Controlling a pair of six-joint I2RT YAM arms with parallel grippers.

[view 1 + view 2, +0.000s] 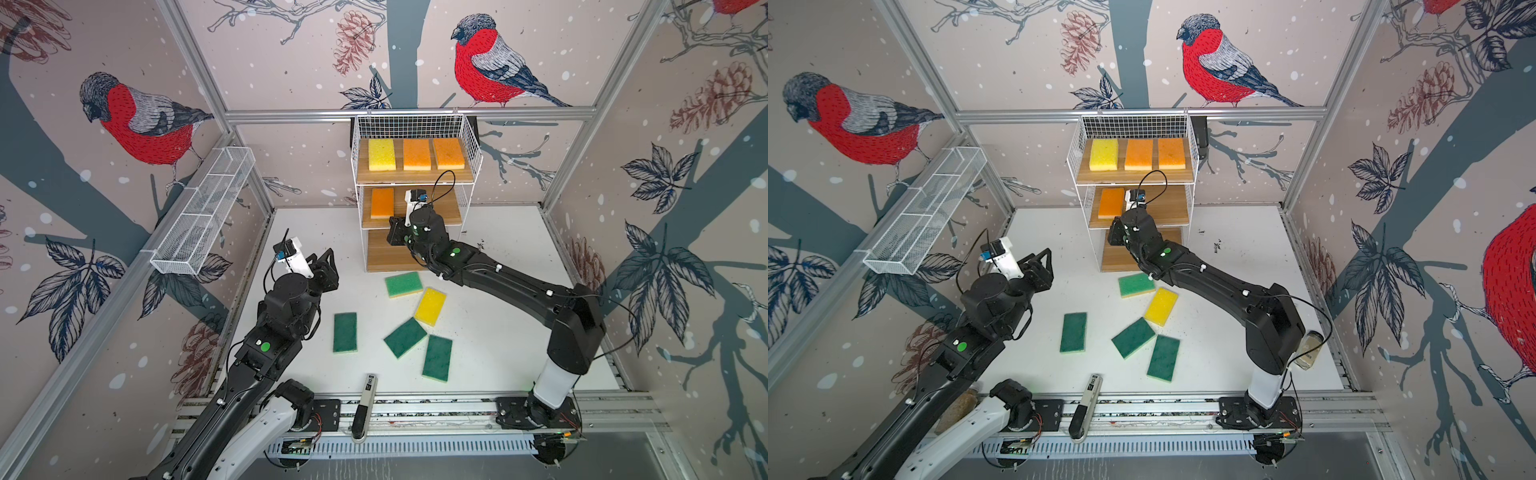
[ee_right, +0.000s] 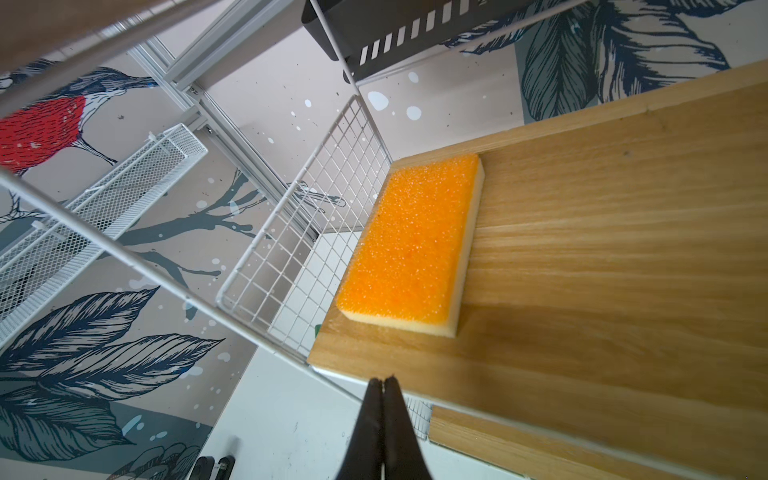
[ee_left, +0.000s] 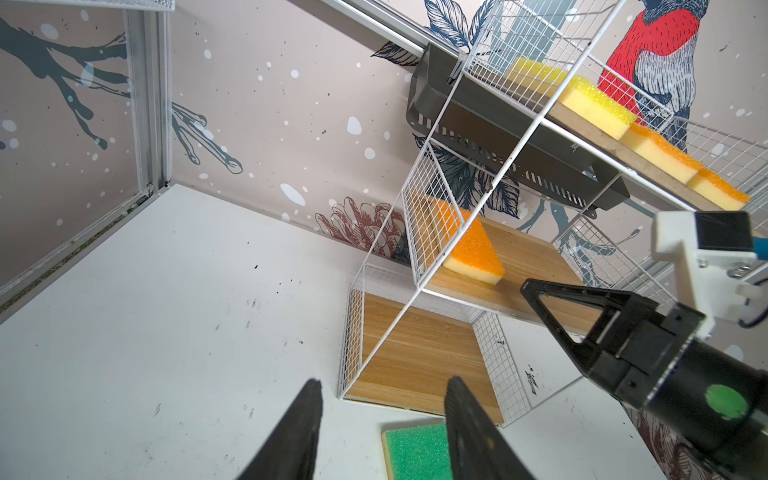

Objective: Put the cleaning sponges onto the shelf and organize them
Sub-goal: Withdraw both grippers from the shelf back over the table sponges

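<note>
The three-tier rack with white wire sides and light wooden boards point(image 1: 415, 176) already has a yellow rectangular sponge point(image 1: 381, 154) and two orange ones point(image 1: 417, 154) point(image 1: 449, 153) on its top board. There's a third orange one point(image 2: 411, 241) at the left end of the middle board.

The right gripper point(image 2: 383, 381) sits at that board's front edge, pinched together on nothing. The left gripper point(image 3: 383, 384) hovers over the white table point(image 1: 498, 332) to the left of the rack, partway spread and empty.

On the table lie a light green sponge point(image 1: 403, 284), a yellow one point(image 1: 430, 306) and three dark green ones point(image 1: 345, 332) point(image 1: 405, 337) point(image 1: 437, 358).
</note>
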